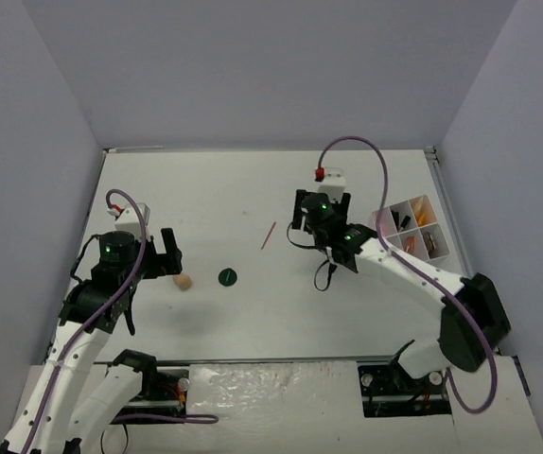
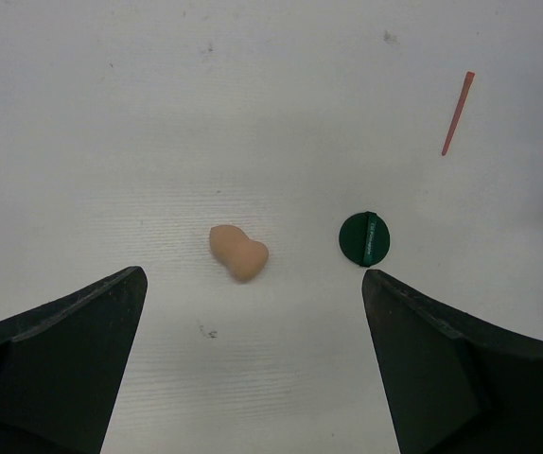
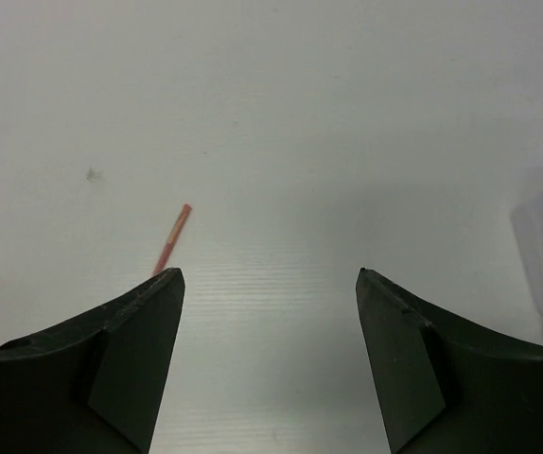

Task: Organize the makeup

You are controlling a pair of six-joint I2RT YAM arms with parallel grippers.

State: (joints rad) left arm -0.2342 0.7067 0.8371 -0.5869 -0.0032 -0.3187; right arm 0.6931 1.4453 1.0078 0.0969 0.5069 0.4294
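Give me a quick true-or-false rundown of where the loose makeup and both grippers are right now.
1. The beige sponge lies on the table, outside the white tray. True.
2. The right gripper is holding the pink stick. False: its jaws stand apart with nothing between them, and the stick lies flat on the table beside one finger.
3. The dark-green disc sits in a tray compartment. False: it lies on the table near the sponge, apart from it.
4. The left gripper is open and empty. True.
5. The tray already holds some items. True.
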